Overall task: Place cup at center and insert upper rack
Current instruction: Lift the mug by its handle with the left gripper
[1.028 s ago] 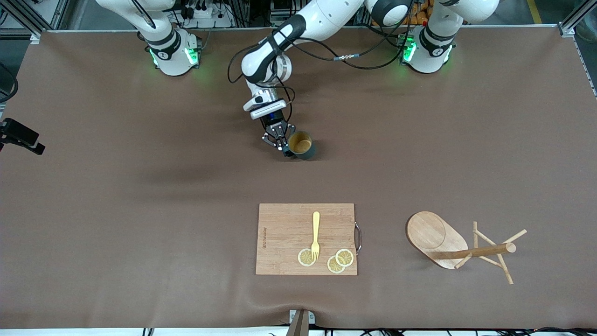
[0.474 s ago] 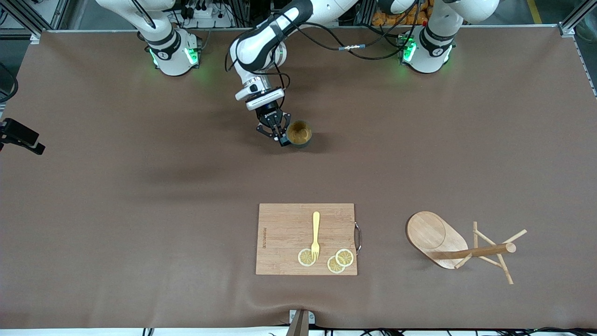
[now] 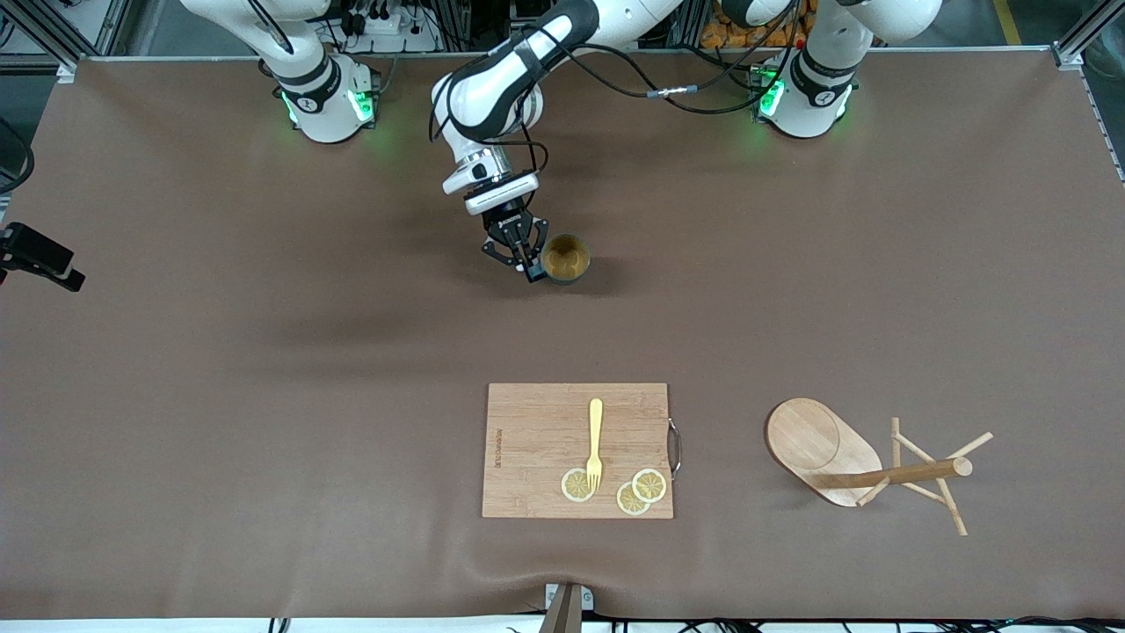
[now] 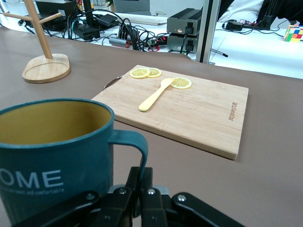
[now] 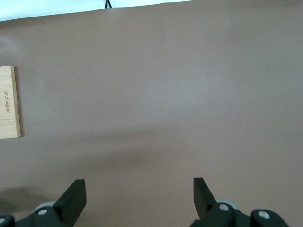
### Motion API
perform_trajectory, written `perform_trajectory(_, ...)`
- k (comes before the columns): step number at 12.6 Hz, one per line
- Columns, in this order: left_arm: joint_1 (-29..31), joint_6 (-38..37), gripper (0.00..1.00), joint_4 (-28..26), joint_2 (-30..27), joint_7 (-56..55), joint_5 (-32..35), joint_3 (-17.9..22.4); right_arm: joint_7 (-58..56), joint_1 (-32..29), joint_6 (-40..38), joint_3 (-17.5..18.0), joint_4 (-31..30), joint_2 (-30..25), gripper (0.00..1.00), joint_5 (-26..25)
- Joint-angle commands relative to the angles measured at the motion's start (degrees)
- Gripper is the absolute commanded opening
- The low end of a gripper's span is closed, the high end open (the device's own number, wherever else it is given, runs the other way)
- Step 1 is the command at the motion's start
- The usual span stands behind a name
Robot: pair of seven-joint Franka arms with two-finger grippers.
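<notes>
We see the left end effector (image 3: pixel 530 264) clamped on the cup's (image 3: pixel 565 258) handle over the brown desk (image 3: pixel 264 352); the right end effector (image 5: pixel 139 196), apart, waits above bare desk.

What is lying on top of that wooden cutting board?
On the cutting board lie a yellow fork and three lemon slices. The fork's tines cover part of one slice; nothing else shows there.

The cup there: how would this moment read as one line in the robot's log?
left end effector: shut on cup handle | right end effector: open, waiting | upper rack: standing upright, untouched
</notes>
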Motion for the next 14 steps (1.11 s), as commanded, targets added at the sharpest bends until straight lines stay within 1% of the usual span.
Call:
perform_trajectory(1, 1.8, 2.4, 0.0, -1.2, -2.8, 1.0, -2.0, 0.0, 0.3, -0.5, -0.9, 0.4, 1.1, 0.2, 1.0, -0.1)
perform_trajectory(4, 4.0, 4.5, 0.0, -1.3, -4.4, 2.0, -3.2, -0.1, 0.3, -0.4, -0.9, 0.4, 1.1, 0.2, 1.0, -0.1)
perform_trajectory(6, 5.8, 5.9, 0.0, -1.3, -5.4, 4.8, -4.4, -0.1, 0.3, -0.4, -0.9, 0.4, 1.1, 0.2, 1.0, -0.1)
perform_trajectory(9, 9.3, 11.5, 0.0, -1.2, -8.2, 9.6, -8.3, -0.1, 0.3, -0.4, -0.9, 0.4, 1.1, 0.2, 1.0, -0.1)
perform_trajectory(11, 11.2, 13.6, 0.0, -0.9, -9.2, 12.0, -10.3, -0.1, 0.3, -0.4, -0.9, 0.4, 1.1, 0.3, 1.0, -0.1)
perform_trajectory(14, 12.7, 15.5, 0.0, -0.9, -10.7, 12.2, -13.0, -0.1, 0.3, -0.4, -0.9, 0.4, 1.1, 0.2, 1.0, -0.2)
